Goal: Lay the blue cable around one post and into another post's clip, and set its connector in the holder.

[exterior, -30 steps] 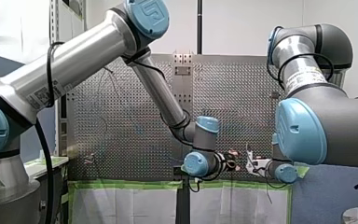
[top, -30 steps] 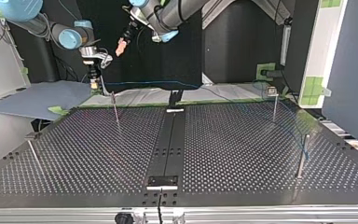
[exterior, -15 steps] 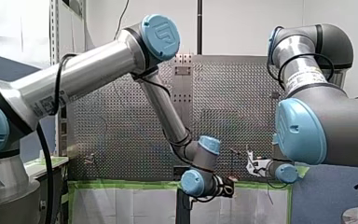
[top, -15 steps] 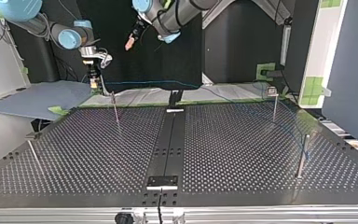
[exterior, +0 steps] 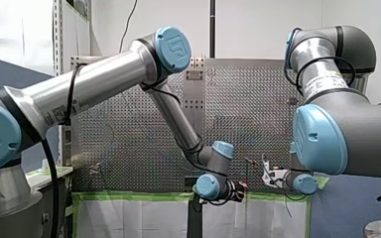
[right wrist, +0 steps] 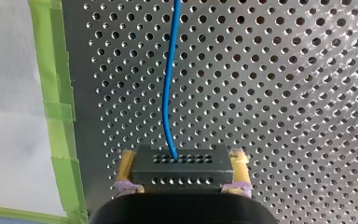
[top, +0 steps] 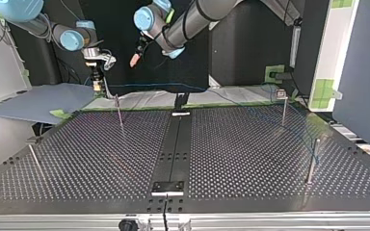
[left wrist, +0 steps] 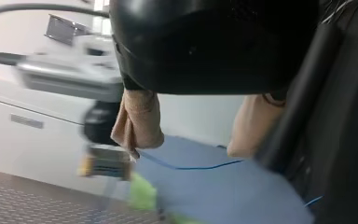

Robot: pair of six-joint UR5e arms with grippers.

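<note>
Four thin posts are seen standing on the perforated bench; green tape is laid along its far edge.

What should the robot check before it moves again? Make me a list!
1. Connector clamped between the right jaws: ok.
2. Left jaws open with nothing between them: ok.
3. Left jaws and right jaws apart, not touching: ok.
4. Blue cable coming cleanly out of the connector: ok.
5. Blue cable lying around a post: cannot tell.
6. Connector sitting in the holder: not ok, the right jaws hold it.
</note>
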